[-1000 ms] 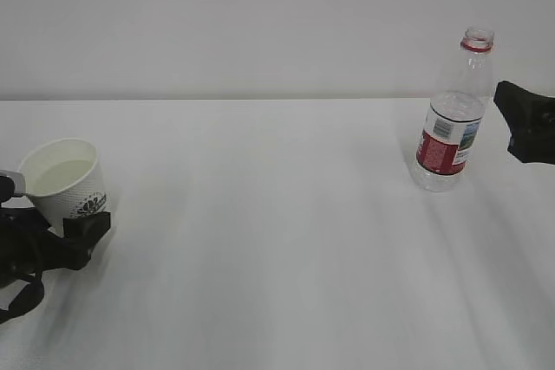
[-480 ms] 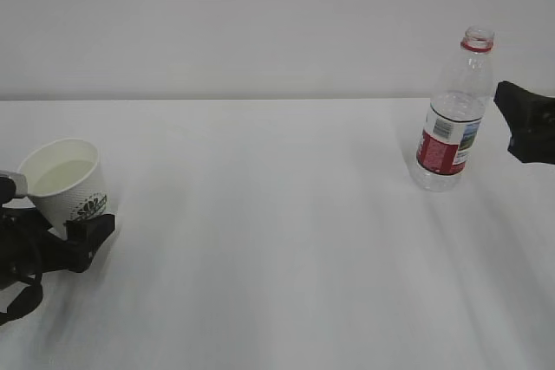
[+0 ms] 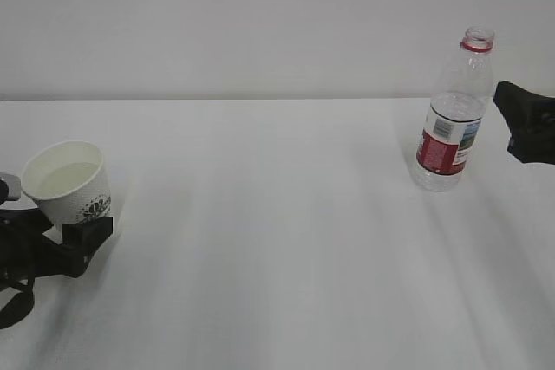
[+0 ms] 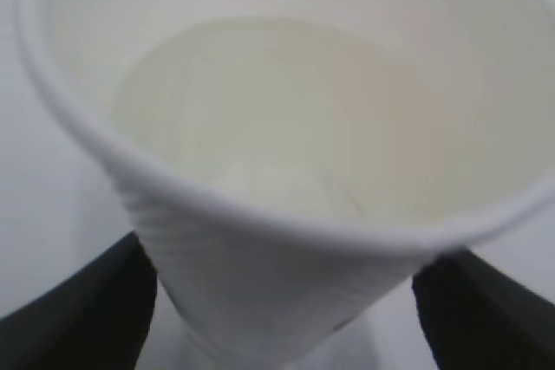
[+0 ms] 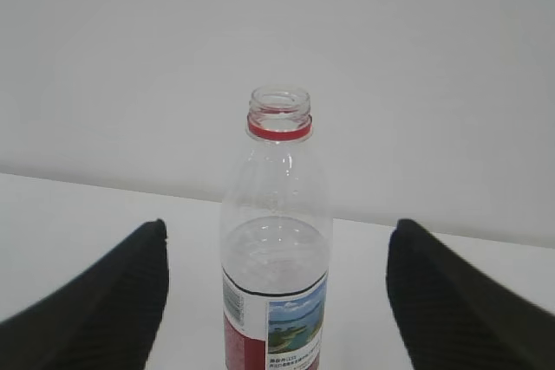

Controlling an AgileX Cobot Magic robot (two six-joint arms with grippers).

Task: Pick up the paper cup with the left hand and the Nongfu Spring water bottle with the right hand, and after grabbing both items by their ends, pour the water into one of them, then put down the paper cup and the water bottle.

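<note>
Looking left, you see the left hand point(image 3: 52, 244) jaws spread around the paper cup point(image 3: 68, 186), water point(image 4: 260, 119) inside. Your right hand point(image 3: 527, 123) gapes beside the upright Nongfu Spring water bottle point(image 3: 451, 114).

White table point(image 3: 277, 240) filled the lower part of the exterior view, its surface plain and matte, faintly shadowed in soft streaks. Behind its far edge rose a plain pale grey wall point(image 3: 260, 23), unmarked, evenly lit.

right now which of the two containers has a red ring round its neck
The Nongfu Spring water bottle, standing upright at the right of the table. The other container, the paper cup at the left, is white with a dark printed logo and has no neck.
</note>
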